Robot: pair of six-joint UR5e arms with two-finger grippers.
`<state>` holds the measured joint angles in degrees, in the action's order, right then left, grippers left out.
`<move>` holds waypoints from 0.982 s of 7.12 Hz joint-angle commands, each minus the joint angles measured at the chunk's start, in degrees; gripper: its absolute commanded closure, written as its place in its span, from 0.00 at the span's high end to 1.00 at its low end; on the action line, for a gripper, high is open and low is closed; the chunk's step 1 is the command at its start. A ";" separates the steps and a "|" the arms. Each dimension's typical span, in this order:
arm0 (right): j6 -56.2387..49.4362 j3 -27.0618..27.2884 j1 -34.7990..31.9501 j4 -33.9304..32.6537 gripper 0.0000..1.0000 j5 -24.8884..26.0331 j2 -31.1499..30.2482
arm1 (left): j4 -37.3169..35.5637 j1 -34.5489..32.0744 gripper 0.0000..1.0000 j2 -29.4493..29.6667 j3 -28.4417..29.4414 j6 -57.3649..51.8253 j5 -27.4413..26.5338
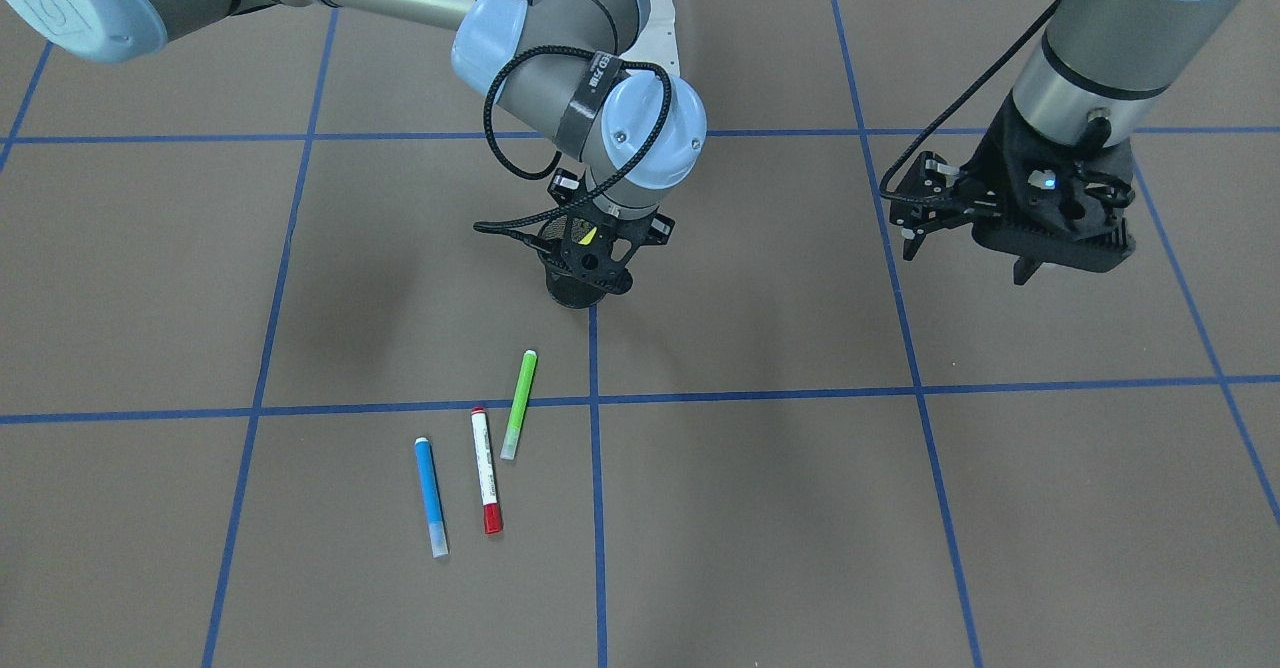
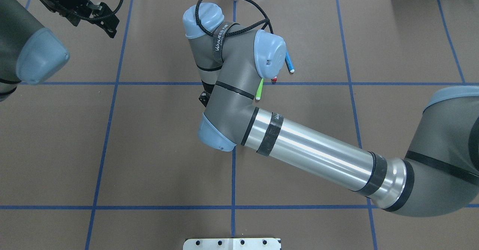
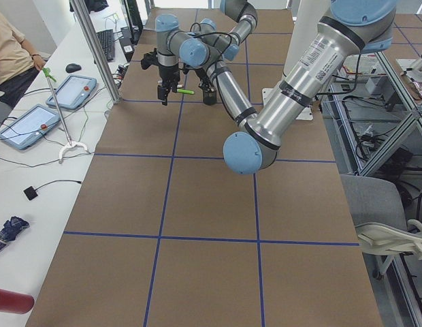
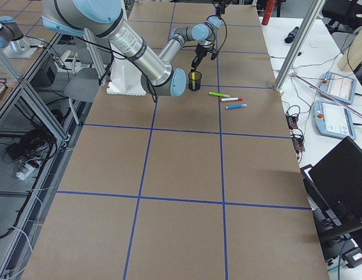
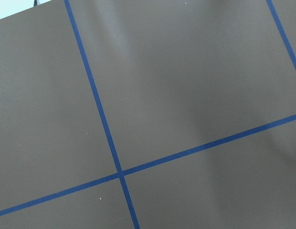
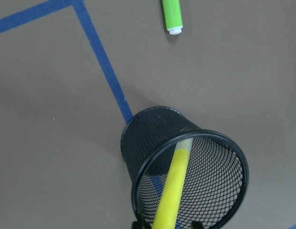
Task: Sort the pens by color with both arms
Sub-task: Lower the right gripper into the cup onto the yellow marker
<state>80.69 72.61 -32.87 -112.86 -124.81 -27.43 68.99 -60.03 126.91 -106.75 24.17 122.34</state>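
My right gripper point(image 1: 592, 248) is closing around a yellow pen point(image 6: 169, 188) that stands with its lower end inside a black mesh cup point(image 6: 153, 129). The cup point(image 1: 572, 293) stands on a blue tape line under that gripper. A green pen point(image 1: 519, 404), a red-and-white pen point(image 1: 486, 469) and a blue pen point(image 1: 431, 496) lie side by side on the brown table, beyond the cup. The green pen's end shows in the right wrist view point(image 6: 172, 14). My left gripper point(image 1: 912, 216) hangs open and empty above the table, well away from the pens.
The brown table point(image 1: 900, 508) is marked into squares by blue tape. In the overhead view my right forearm point(image 2: 310, 149) crosses the middle and hides the cup and parts of the pens. A white pedestal point(image 2: 232, 243) sits at the near edge.
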 commanded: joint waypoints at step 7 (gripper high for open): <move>-0.54 3.40 -0.26 -0.52 0.00 5.17 1.24 | -0.09 0.00 0.99 0.00 0.05 0.00 0.09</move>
<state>80.36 74.43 -32.98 -113.11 -121.47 -26.21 68.97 -60.03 126.91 -106.78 24.17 122.43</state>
